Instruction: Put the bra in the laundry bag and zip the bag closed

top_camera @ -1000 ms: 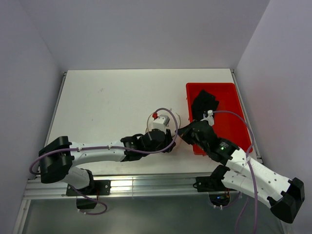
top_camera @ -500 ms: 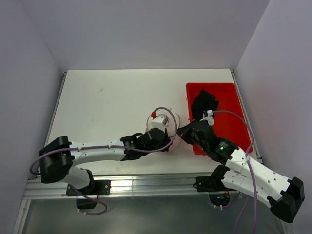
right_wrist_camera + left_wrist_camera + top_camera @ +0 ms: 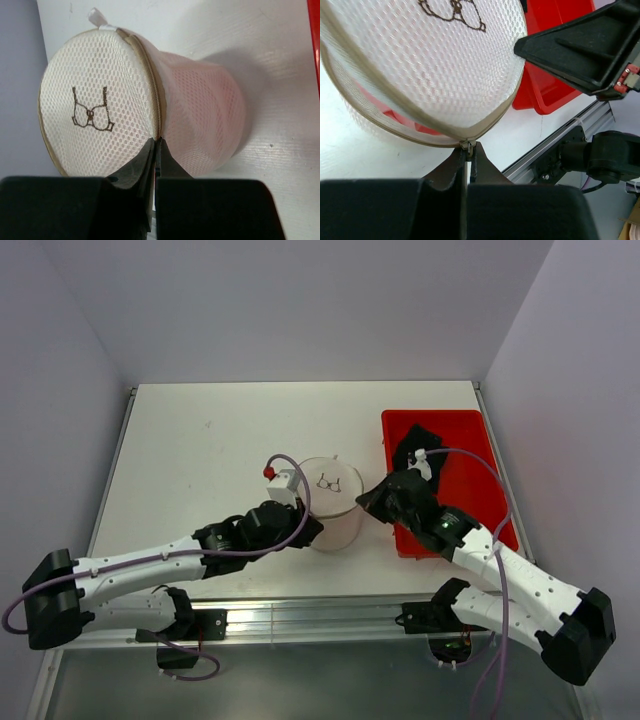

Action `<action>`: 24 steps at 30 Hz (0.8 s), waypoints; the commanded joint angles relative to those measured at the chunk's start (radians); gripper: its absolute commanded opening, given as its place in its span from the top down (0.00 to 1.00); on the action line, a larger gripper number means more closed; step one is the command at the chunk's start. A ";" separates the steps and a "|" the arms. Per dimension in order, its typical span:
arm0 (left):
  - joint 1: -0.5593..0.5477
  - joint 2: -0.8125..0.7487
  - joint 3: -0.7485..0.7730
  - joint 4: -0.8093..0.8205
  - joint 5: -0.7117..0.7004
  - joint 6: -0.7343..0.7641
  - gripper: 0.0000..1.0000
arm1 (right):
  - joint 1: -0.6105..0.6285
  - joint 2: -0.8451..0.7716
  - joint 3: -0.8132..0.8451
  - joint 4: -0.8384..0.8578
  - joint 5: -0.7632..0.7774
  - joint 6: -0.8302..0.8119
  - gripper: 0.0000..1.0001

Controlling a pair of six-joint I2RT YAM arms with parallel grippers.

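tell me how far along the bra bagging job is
Done: the bra shows pink through the laundry bag mesh. In hand: the left gripper pinches the zipper pull while the right gripper clamps the rim. Left: finishing the zip; whether any gap is open cannot be told.

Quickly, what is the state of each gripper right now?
Left gripper: shut on the laundry bag, at its zipper pull.
Right gripper: shut on the laundry bag.

Red plastic bin (image 3: 470, 430) on white table's (image 3: 220, 440) right side, black garment (image 3: 412, 438), perhaps crumpled, inside
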 commanded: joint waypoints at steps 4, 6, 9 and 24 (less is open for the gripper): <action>0.056 -0.102 -0.054 -0.047 0.037 -0.002 1.00 | -0.056 0.089 0.116 0.018 -0.004 -0.116 1.00; 0.064 -0.119 -0.063 -0.053 0.042 -0.004 1.00 | -0.065 0.118 0.156 0.025 -0.021 -0.148 1.00; 0.064 -0.119 -0.066 -0.030 0.068 0.009 1.00 | -0.071 0.181 0.228 0.032 -0.078 -0.188 1.00; 0.028 0.092 -0.072 0.367 0.301 0.036 1.00 | -0.033 -0.009 0.149 -0.088 -0.189 -0.090 0.33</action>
